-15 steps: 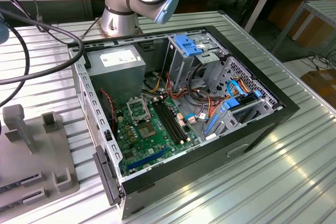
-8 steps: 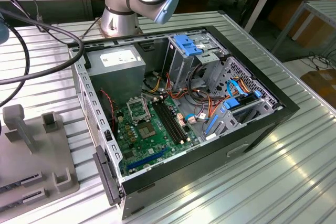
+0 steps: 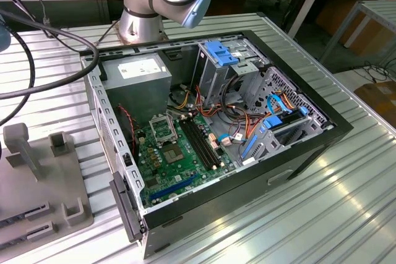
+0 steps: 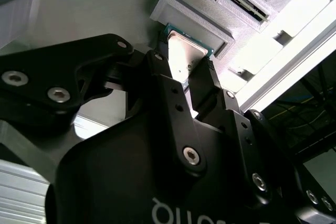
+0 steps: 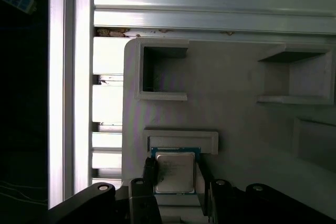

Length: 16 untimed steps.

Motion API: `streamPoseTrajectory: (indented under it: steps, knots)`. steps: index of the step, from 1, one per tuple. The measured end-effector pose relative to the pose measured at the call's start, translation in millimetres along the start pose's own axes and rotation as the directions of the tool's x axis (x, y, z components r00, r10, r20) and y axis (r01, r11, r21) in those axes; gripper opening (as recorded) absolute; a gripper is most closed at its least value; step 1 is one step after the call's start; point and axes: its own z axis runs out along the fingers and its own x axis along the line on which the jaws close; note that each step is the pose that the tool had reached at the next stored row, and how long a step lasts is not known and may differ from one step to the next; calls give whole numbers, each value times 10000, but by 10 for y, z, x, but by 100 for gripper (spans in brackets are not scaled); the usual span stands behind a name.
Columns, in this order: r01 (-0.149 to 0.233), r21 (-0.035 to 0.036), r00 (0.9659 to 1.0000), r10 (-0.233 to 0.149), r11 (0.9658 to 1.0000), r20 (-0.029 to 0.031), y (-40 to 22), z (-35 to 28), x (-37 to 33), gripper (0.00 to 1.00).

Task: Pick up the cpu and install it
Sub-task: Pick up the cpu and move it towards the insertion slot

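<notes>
In both wrist views the cpu [image 5: 174, 167], a small square chip with a silver top and green edges, lies on a grey fixture plate [image 5: 241, 119] against a low U-shaped holder [image 5: 181, 140]. My gripper [image 5: 175, 178] has one black finger on each side of the chip, pressed against its edges. The second wrist view shows the cpu [image 4: 185, 55] between the two fingers [image 4: 164, 77] of the gripper [image 4: 185, 72]. In the exterior view the open computer case [image 3: 210, 122] holds a green motherboard with the metal-framed socket [image 3: 162, 129].
The arm's base [image 3: 145, 4] stands behind the case. Inside the case are a grey power-supply box [image 3: 137, 73], black memory slots [image 3: 201, 143] and blue drive brackets [image 3: 223, 52]. The grey fixture plate [image 3: 37, 183] lies at the exterior view's left. Cables [image 3: 31, 35] run along the ribbed table.
</notes>
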Motion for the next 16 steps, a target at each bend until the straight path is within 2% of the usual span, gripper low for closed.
streamPoseTrajectory:
  steps: [10,16]
  knots:
    - [-1,-6,10000,1,10000,9,1,-18,-1,41]
    - [0,1,10000,0,10000,1,1,-88,-5,41]
